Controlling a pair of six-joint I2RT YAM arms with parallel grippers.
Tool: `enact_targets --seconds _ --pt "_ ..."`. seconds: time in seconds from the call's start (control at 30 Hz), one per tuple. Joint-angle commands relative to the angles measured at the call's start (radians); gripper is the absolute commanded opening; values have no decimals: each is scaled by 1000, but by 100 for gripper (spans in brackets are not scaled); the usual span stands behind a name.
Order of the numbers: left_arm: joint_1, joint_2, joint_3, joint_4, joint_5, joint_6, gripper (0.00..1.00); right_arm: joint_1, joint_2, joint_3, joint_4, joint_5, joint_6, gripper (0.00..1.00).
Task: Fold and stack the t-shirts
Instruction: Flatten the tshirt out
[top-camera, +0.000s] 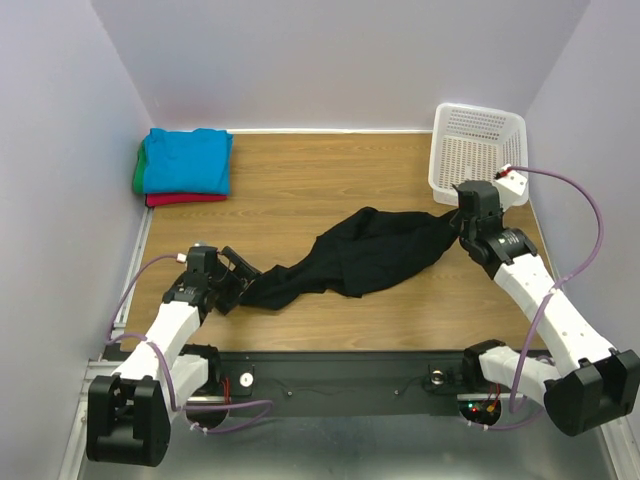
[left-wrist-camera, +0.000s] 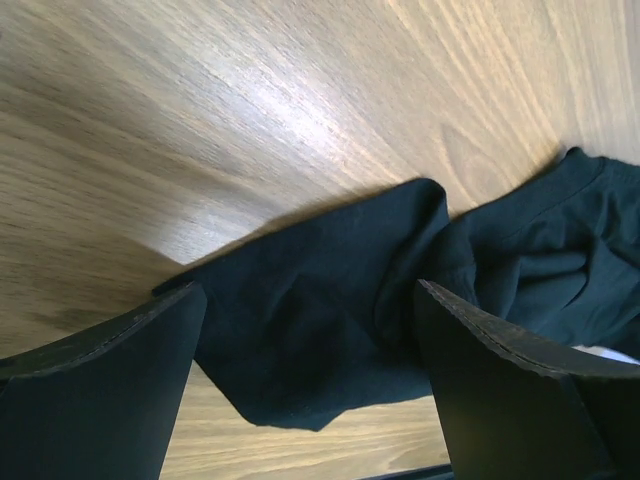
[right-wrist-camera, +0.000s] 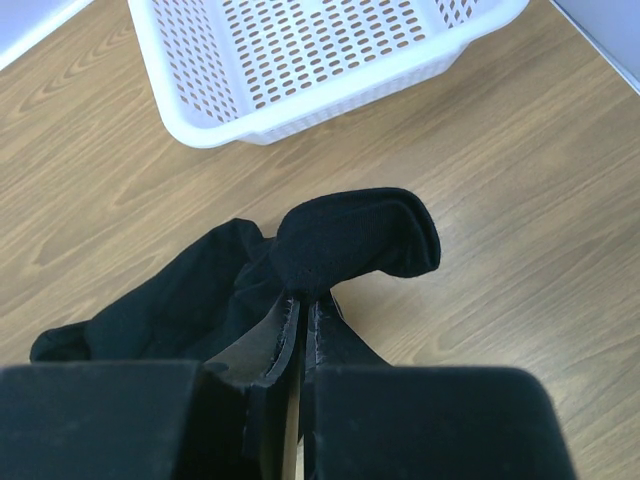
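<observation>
The black t-shirt (top-camera: 370, 250) lies crumpled in a long band across the middle of the wooden table. My right gripper (top-camera: 462, 222) is shut on its right end; in the right wrist view a fold of the black cloth (right-wrist-camera: 355, 235) bulges out past the closed fingertips. My left gripper (top-camera: 243, 270) is open at the shirt's left end, and in the left wrist view the black cloth (left-wrist-camera: 330, 300) lies on the table between the two spread fingers (left-wrist-camera: 110, 390). A folded stack with the turquoise-blue shirt (top-camera: 188, 160) on top of green and red ones lies at the far left.
A white plastic lattice basket (top-camera: 476, 150) stands at the far right corner, just behind my right gripper; its near wall shows in the right wrist view (right-wrist-camera: 330, 95). Grey walls enclose the table on the left, back and right.
</observation>
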Motion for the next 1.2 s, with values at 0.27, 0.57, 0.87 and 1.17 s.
enact_targets --seconds 0.27,0.57,0.87,1.17 --pt "-33 45 122 -225 -125 -62 99 -7 -27 -19 27 26 5 1" --pt "-35 18 250 -494 -267 -125 99 -7 -24 -29 27 25 -5 0" --pt "-44 31 131 -329 -147 -195 99 -7 -16 -30 28 9 -9 0" --pt "-209 268 126 -178 -110 -266 87 -7 -20 -30 27 20 -11 1"
